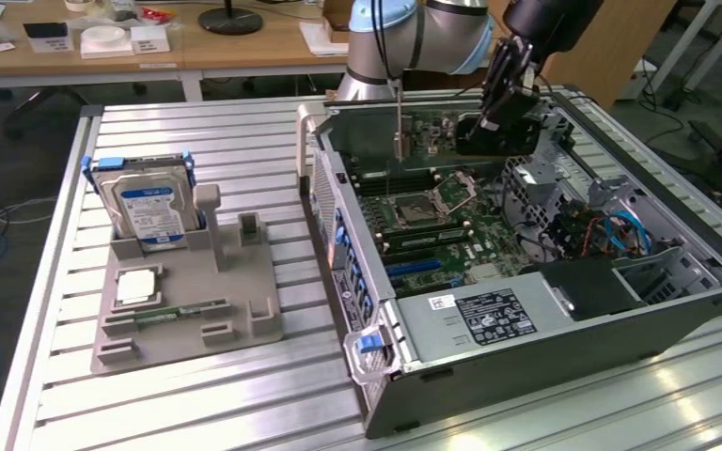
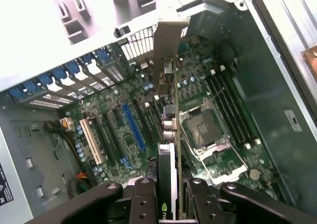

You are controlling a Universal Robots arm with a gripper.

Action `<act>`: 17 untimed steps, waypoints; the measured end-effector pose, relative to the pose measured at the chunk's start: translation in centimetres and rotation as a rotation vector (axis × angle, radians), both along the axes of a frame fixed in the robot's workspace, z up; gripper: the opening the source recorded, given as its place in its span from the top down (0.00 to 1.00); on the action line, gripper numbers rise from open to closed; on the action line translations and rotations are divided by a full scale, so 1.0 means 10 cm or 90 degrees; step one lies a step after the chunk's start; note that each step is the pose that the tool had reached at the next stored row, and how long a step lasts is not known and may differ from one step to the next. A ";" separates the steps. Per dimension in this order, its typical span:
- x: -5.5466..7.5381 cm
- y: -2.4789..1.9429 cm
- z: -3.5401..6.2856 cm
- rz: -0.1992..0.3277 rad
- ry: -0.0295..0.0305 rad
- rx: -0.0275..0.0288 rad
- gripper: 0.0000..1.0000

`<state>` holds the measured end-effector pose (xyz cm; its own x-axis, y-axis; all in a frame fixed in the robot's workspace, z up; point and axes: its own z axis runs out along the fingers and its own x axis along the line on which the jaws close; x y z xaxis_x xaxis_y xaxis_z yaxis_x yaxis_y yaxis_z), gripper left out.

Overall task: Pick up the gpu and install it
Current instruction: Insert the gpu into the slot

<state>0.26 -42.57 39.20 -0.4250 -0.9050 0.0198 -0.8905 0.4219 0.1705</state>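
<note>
We see the gripper [image 1: 502, 111] clamped narrow on the gpu [image 2: 167, 164], its black fingers [image 2: 141, 199] pressing both faces of the card's near end. The card hangs edge-on over the motherboard [image 2: 124, 130] inside the open computer case [image 1: 662, 310], clear of the slots. It is thin and flat with a dark face, a pale edge with a green logo at the gripped end and a silver metal bracket [image 2: 166, 55] at the far end. Below it we make out a blue expansion slot [image 2: 133, 127] and, beside it, the CPU socket [image 2: 203, 127]
</note>
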 end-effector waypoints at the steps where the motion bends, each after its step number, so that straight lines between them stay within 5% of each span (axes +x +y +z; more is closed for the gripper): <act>1: 0.00 -0.001 -0.016 0.004 0.0018 -0.0004 0.72; 9: 0.00 -0.001 -0.098 0.080 0.0022 -0.0011 0.72; 17: 0.02 -0.054 -0.243 0.095 0.0037 -0.0012 0.72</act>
<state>0.43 -43.10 36.77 -0.2851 -0.9582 0.0236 -0.9425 0.2848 0.1752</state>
